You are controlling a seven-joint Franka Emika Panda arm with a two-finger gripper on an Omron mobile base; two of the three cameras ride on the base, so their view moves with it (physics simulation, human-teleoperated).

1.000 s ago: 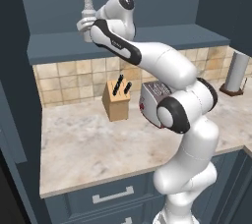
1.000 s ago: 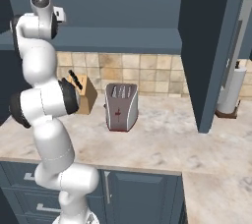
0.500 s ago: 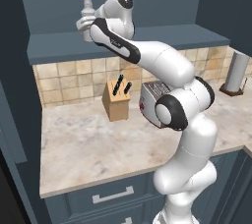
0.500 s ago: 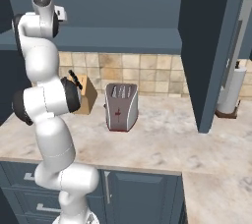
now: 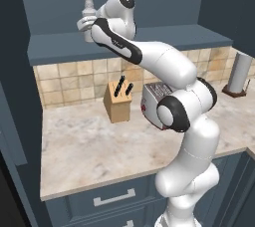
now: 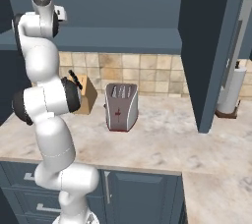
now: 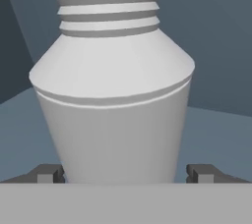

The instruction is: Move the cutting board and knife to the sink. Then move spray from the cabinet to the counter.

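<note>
Hand (image 7: 125, 173) spread, fingertips flanking spray (image 7: 113, 95); nozzle visible from left base.

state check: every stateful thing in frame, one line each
spray: upright on the cabinet ledge, between the pincer tips, not lifted
pincer: open, one tip on each side of the spray body
cabinet: spray on its ledge
toaster: upright on the counter, slots empty
knife block: upright on the counter, black-handled knives in it
paper roll: upright on its stand
counter: carries toaster, block and roll
</note>
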